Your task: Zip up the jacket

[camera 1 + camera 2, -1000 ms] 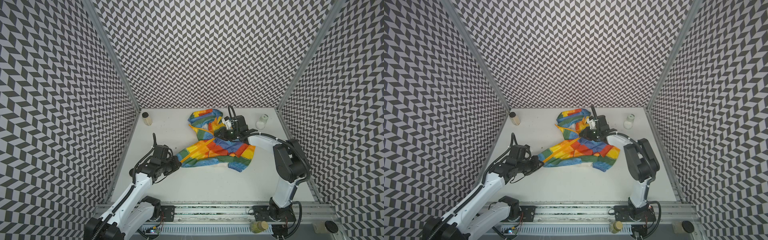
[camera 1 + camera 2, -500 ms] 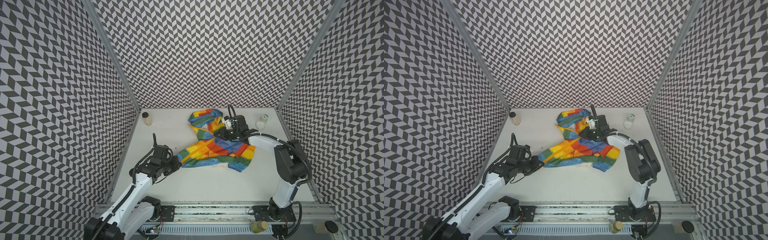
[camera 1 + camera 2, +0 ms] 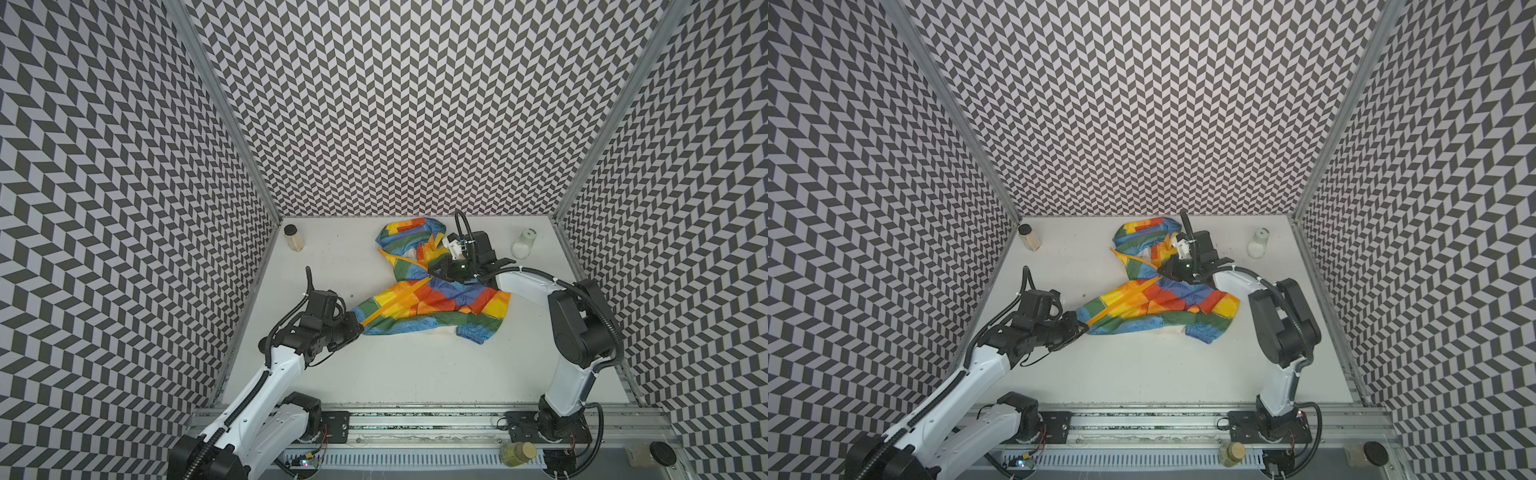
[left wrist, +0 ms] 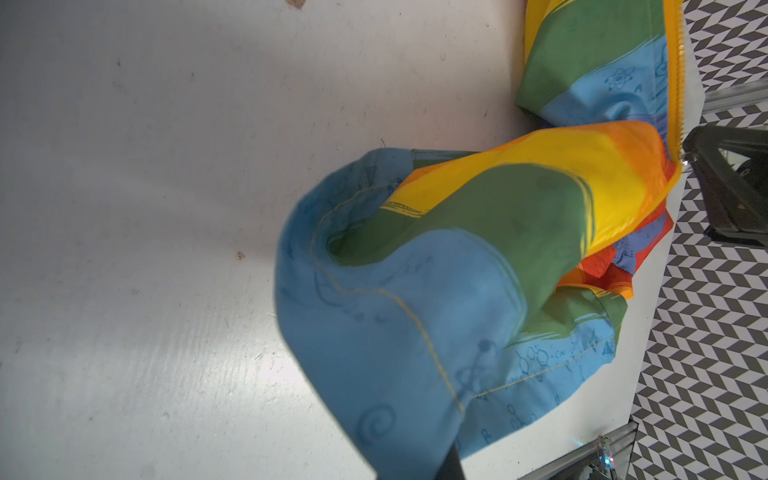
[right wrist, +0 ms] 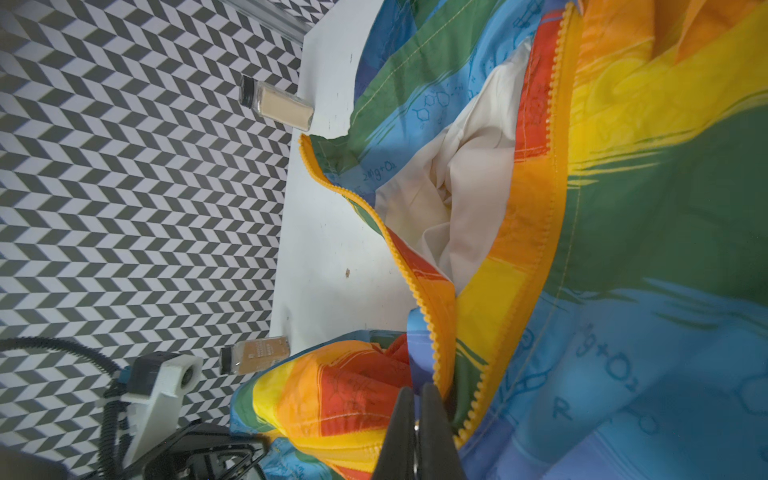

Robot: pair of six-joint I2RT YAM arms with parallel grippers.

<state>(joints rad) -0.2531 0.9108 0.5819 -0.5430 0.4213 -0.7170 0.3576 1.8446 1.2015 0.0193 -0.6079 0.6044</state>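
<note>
Jaws L+R on jacket [image 3: 440, 299]; jar [image 3: 294, 243], btl [image 3: 523, 247] aside

Both top views look down from the front; both wrist views sit close on the jacket [image 4: 457, 291], perhaps overlapping.

chevron walls [image 3: 395, 104] three sides; scuffed white tabletop [image 3: 374, 374]; metal rail [image 3: 415, 430] along front.

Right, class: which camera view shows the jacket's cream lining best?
The right wrist view: the lining lies close and sharp between the parted zipper strips. Both top views show only a small pale patch; the left wrist view shows none.
</note>
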